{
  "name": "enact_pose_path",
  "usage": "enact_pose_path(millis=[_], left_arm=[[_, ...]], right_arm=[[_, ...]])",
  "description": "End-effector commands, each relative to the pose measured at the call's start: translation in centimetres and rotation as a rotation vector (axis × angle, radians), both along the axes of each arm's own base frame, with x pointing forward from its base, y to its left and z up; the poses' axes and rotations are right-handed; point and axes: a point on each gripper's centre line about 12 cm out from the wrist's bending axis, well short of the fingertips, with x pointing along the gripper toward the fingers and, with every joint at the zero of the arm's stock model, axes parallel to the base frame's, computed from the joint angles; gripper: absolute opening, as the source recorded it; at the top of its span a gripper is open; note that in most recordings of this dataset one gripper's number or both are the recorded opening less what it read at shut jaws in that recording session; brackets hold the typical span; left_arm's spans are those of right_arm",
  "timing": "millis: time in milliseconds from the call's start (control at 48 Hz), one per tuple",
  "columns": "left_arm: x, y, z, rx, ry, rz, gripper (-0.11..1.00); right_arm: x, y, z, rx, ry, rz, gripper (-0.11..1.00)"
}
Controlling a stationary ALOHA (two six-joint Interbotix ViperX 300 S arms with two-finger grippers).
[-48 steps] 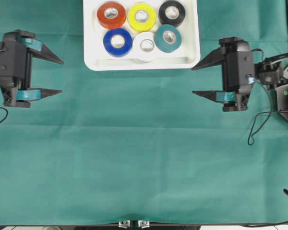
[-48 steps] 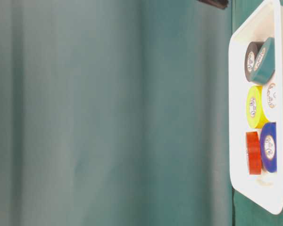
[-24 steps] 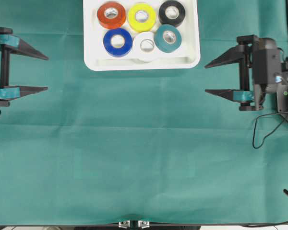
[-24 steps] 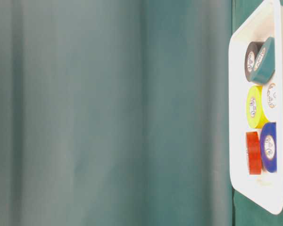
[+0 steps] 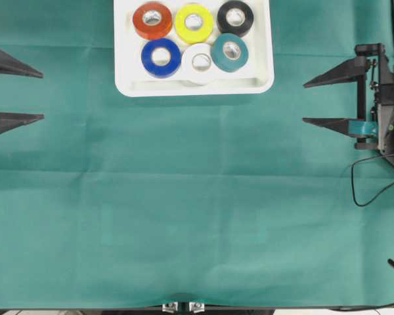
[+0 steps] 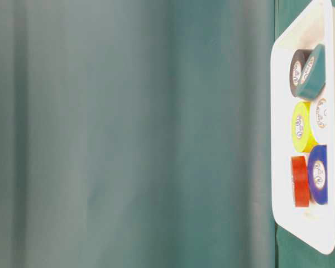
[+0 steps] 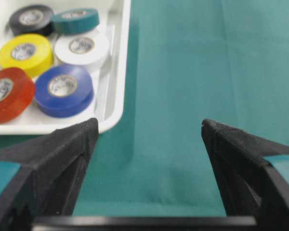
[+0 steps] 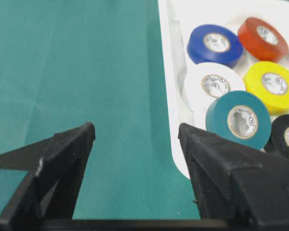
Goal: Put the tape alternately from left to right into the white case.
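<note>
Both pincers stand spread with nothing between their tips: the left pincer (image 5: 39, 92) at the left edge of the overhead view, the right pincer (image 5: 305, 102) at the right edge, each pointing inward across the green cloth (image 5: 197, 216) that covers the desk. Between them, and up toward the far edge, sits the white case (image 5: 194, 88), well apart from either pincer. All six rolls are inside it. The back row holds the red-orange roll (image 5: 152, 20), the yellow roll (image 5: 194, 22) and the black roll (image 5: 236, 18). The front row holds the blue roll (image 5: 161, 57), the white roll (image 5: 200, 63) and the teal roll (image 5: 230, 52). From the right pincer's own camera the teal roll is the nearest one, tilted, leaning partly on the white roll beside it. From the left pincer's camera the blue and red-orange rolls lie nearest, lying flat just inside the case rim.
</note>
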Motion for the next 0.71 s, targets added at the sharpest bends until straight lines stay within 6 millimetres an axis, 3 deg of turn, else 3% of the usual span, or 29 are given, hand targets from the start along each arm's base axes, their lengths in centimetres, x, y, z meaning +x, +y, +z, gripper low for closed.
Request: enact_pose_path(millis=[0,687], left_arm=[[-0.2,0.1,0.1,-0.003,-0.023,0.006,0.46],[-0.8,0.4,-0.1,-0.004,-0.045,0.033,0.46]], right_arm=[[-0.2,0.0,0.6,0.008,-0.031,-0.003,0.8],[-1.6,-0.1,0.3,0.009,-0.072,-0.013,0.8]])
